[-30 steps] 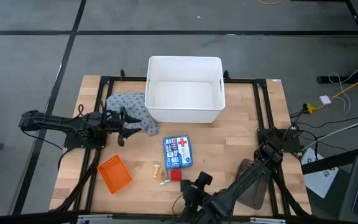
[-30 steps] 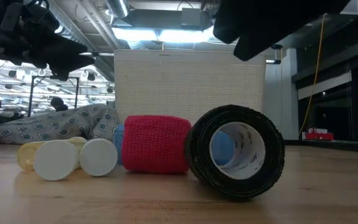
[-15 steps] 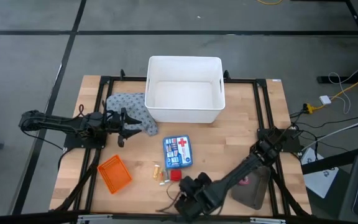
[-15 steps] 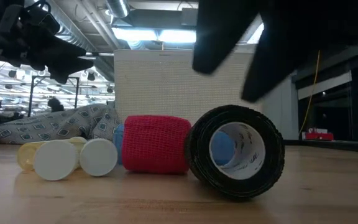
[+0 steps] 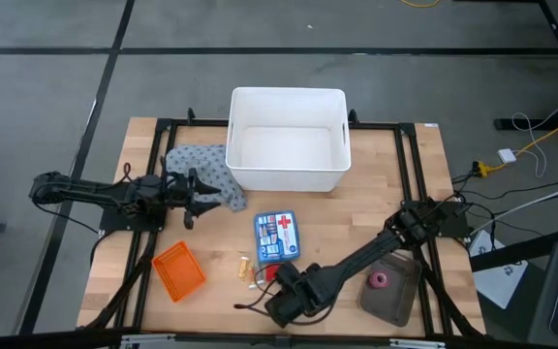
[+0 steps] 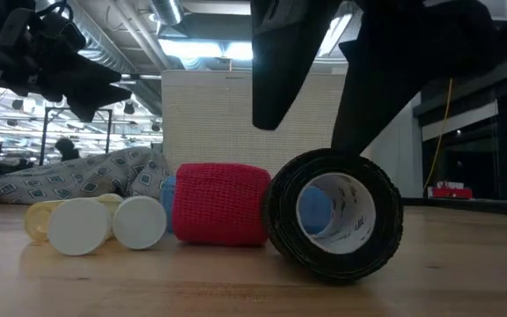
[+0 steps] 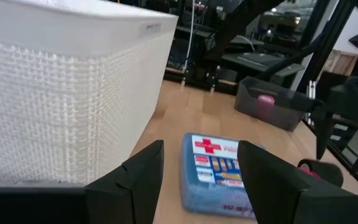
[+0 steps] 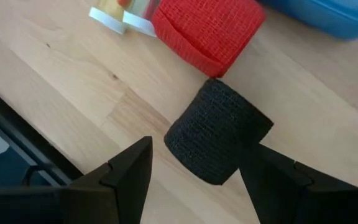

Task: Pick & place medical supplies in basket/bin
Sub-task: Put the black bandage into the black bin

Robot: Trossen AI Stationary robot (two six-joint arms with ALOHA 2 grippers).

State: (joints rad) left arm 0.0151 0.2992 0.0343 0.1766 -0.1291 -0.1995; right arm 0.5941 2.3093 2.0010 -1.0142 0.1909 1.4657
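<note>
Bench (image 5: 376,194) holds the supplies near its front edge: black tape roll (image 8: 217,132) lies on its side just beside red tape roll (image 8: 207,28), w/ yellowish vials (image 6: 95,223) next to the red one. Right gripper (image 8: 194,171) hangs over the black roll, jaws spread on both sides of it, not pinching. Left gripper (image 7: 197,177) is near grey speckled cloth (image 5: 197,165) beside white bin (image 5: 288,102), jaws spread, holding nothing. Orange basket (image 5: 178,270) sits front-left; pink roll (image 5: 378,281) in a dark tray (image 5: 392,302).
</note>
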